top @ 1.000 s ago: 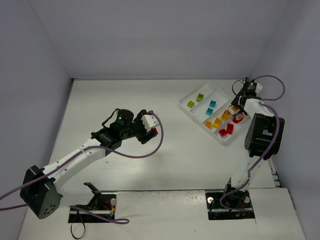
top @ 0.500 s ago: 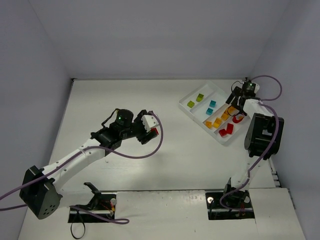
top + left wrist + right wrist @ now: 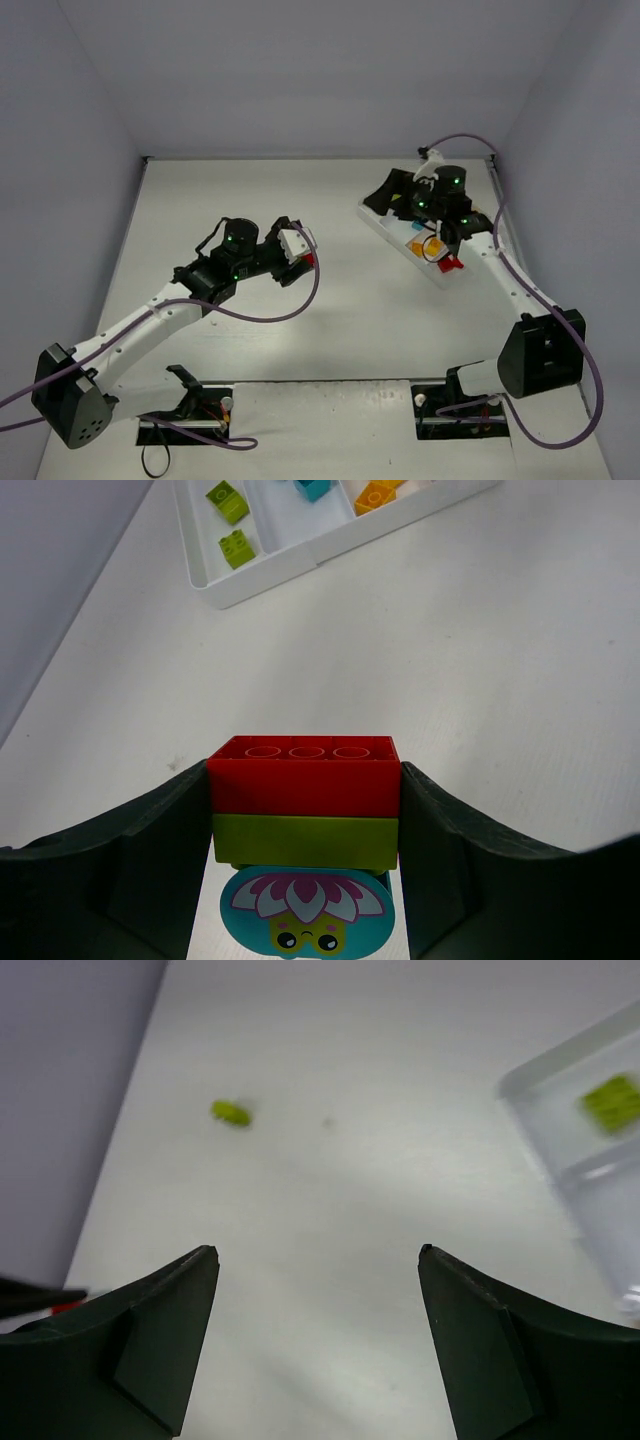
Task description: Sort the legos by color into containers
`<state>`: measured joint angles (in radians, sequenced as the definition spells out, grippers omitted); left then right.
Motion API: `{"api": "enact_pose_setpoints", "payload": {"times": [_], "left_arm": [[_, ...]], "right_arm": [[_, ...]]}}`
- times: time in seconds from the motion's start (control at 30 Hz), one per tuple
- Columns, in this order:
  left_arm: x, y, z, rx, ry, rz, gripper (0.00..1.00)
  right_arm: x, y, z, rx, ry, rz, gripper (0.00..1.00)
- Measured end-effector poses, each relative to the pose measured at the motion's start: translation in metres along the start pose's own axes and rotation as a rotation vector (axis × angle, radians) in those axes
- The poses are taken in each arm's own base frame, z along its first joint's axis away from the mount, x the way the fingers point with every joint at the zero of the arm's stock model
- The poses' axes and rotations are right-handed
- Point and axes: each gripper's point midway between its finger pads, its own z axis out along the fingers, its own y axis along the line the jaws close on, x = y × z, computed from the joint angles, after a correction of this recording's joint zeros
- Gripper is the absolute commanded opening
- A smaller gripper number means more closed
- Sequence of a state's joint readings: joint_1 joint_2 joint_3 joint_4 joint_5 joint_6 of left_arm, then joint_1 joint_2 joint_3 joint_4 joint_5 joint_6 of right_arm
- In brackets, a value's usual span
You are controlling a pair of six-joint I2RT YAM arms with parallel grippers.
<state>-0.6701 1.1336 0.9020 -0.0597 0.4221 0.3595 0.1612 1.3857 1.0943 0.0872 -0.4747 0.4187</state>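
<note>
My left gripper (image 3: 303,252) (image 3: 305,780) is shut on a stack of legos (image 3: 303,785) above the table's middle: a red brick on a lime green one, with a teal flower-face piece beneath. The white divided tray (image 3: 393,239) (image 3: 262,580) lies at the back right. It holds lime green bricks (image 3: 238,548), a teal one (image 3: 315,488), orange ones (image 3: 420,247) and red ones (image 3: 450,265). My right gripper (image 3: 384,196) (image 3: 315,1250) hovers over the tray's left end, open and empty. A loose lime lego (image 3: 232,1112) lies on the table beyond it.
The right arm (image 3: 455,215) covers much of the tray in the top view. Grey walls close in the table at the back and on both sides. In the right wrist view the tray's corner (image 3: 545,1070) sits at the right edge.
The right arm has swung from the tray's far right end to over the tray, pointing left, and its jaws have opened. The left arm has shifted only slightly, keeping its stack.
</note>
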Motion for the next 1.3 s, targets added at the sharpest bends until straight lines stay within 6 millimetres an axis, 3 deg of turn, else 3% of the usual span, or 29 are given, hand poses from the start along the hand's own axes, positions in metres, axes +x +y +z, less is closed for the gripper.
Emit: {"api": "enact_pose_setpoints", "payload": {"times": [0.07,0.17,0.23,0.37,0.6,0.67,0.83,0.93,1.0,1.13,1.23,1.3], "left_arm": [[-0.003,0.001,-0.001,-0.004,-0.009,0.004,0.0],[-0.005,0.001,-0.004,-0.01,-0.02,0.011,0.0],[-0.006,0.001,-0.005,-0.011,-0.023,0.013,0.0],[-0.006,0.001,-0.007,-0.013,-0.027,0.015,0.0],[-0.007,0.001,-0.007,-0.014,-0.029,0.016,0.0],[-0.007,0.001,-0.007,-0.014,-0.029,0.016,0.0],[-0.008,0.001,-0.009,-0.019,-0.034,0.018,0.0],[-0.009,0.002,-0.01,-0.023,-0.037,0.02,0.0],[-0.009,0.002,-0.01,-0.025,-0.037,0.021,0.0],[-0.004,0.001,-0.009,-0.024,-0.024,0.021,0.0],[-0.002,0.001,-0.008,-0.022,-0.02,0.024,0.21],[-0.002,0.0,-0.008,-0.021,-0.021,0.025,0.32]], "right_arm": [[0.032,0.042,0.002,-0.127,0.074,0.001,0.79],[0.07,0.088,0.002,-0.27,0.174,0.015,0.8],[0.087,0.113,-0.002,-0.342,0.219,0.015,0.8],[0.099,0.148,-0.008,-0.45,0.248,0.005,0.79],[0.112,0.17,-0.011,-0.527,0.269,0.016,0.74],[0.118,0.175,-0.011,-0.541,0.281,0.011,0.69],[0.133,0.18,-0.008,-0.556,0.318,0.01,0.65],[0.138,0.18,-0.009,-0.56,0.33,0.009,0.58],[0.141,0.178,-0.009,-0.557,0.336,0.011,0.49],[0.146,0.18,-0.011,-0.569,0.344,0.02,0.17],[0.148,0.179,-0.011,-0.563,0.35,0.03,0.05],[0.148,0.179,-0.011,-0.563,0.35,0.029,0.02]]}}
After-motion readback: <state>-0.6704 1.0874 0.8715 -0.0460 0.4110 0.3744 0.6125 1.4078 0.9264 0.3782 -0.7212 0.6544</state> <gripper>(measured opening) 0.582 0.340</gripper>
